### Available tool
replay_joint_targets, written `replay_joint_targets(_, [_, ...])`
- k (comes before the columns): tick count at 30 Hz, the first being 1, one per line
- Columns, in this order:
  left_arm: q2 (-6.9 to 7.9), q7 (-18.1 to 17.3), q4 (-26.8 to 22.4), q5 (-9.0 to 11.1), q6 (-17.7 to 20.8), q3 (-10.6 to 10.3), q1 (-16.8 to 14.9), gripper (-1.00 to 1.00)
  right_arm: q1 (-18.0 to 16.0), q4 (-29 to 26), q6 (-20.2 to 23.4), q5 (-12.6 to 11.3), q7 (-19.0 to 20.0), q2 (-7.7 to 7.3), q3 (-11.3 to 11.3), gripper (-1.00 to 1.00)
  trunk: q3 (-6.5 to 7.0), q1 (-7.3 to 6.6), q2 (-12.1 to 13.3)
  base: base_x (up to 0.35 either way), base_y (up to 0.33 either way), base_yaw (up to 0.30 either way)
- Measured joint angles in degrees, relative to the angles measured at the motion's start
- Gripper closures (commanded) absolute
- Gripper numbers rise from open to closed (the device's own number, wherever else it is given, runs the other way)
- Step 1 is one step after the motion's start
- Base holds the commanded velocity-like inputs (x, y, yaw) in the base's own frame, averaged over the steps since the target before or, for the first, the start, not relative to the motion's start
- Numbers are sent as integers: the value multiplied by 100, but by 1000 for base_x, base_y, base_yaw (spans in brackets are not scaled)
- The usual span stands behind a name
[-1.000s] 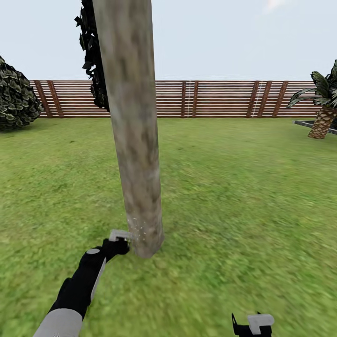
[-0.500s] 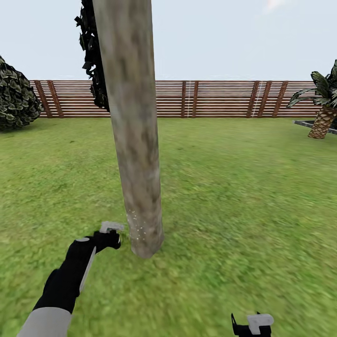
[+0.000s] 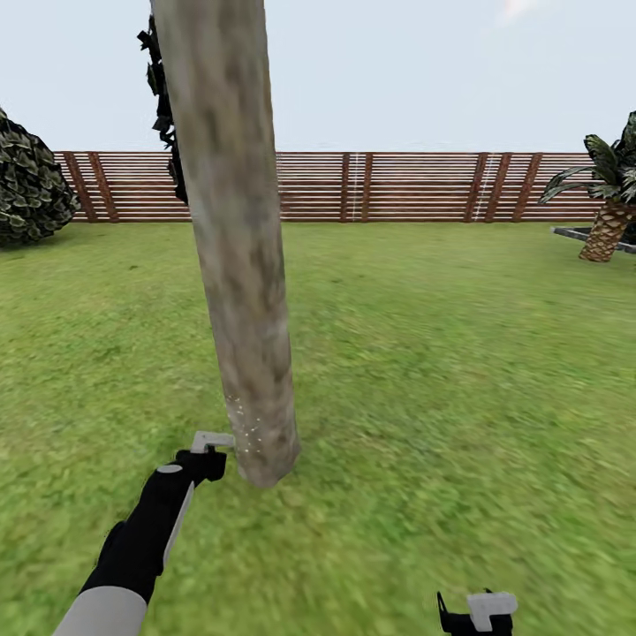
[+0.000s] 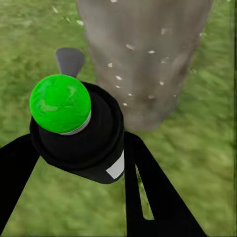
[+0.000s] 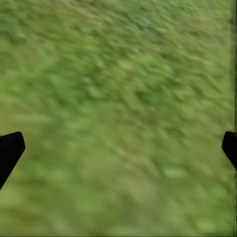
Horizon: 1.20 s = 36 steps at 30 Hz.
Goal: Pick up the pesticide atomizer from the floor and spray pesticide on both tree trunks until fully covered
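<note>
Pesticide atomizer [image 4: 76,131], a black bottle with a round green cap, sits clamped between the two black fingers of the left end effector [image 3: 205,452], low over the lawn [image 3: 442,371] and just beside the base of the thick grey-beige tree trunk [image 3: 238,291]. A scatter of white-yellow pesticide specks [image 3: 246,428] marks the foot of the trunk; the bark above looks bare.

Judged from this, the main risk is patchy cover: with the nozzle held so low, the upper trunk and its far side could stay unsprayed. Held this close, the bottle or the arm might also bump the trunk if it swings inward, which could shift the grip.

The left wrist view shows the green cap, the fingers closed on the bottle, and single specks on the bark. The head view gives the setting: the lower part of the trunk, a brown slat fence [image 3: 397,185], a dark bush [image 3: 31,185] and a short palm [image 3: 609,221] far off. The right end effector [image 3: 477,614] hangs at the lower edge there; the right wrist view shows its fingertips [image 5: 10,148] spread wide over grass, holding nothing.
</note>
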Motion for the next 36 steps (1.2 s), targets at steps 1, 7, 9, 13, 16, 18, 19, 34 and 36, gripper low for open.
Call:
replay_joint_targets(1, [-14,6,8,-2,-7,0,6,100,1,0,0,0,0,0,0,-100,0,0,0,0,-270,0])
replay_joint_targets(7, [-38,16,102,-22,-28,9,105,100,1,0,0,0,0,16,0,-100,0,0,0,7,-271,0])
replay_joint_targets(9, [-38,16,111,-19,-29,10,112,100,0,0,0,0,0,11,0,-100,0,-1,0,43,-271,0])
replay_joint_targets(13, [-38,20,114,-18,-29,10,118,100,-1,0,0,0,0,13,0,-100,0,0,0,11,-271,19])
replay_joint_targets(16, [-38,28,112,-31,-28,25,120,100,1,1,0,0,0,16,1,-100,0,0,0,1,-271,210])
replay_joint_targets(18, [-38,31,112,-31,-28,27,120,100,0,2,0,0,0,17,1,-100,0,0,0,0,-271,262])
replay_joint_targets(19, [-38,32,111,-31,-28,28,120,100,-2,2,0,0,0,17,0,-100,0,0,0,0,-271,273])
replay_joint_targets(34, [-44,32,114,-14,-29,21,119,100,-2,0,0,0,0,18,0,-100,0,-1,0,15,-272,208])
replay_joint_targets(36, [-46,32,114,-14,-29,22,119,100,-2,0,0,0,0,18,0,-100,0,-1,0,100,-272,4])
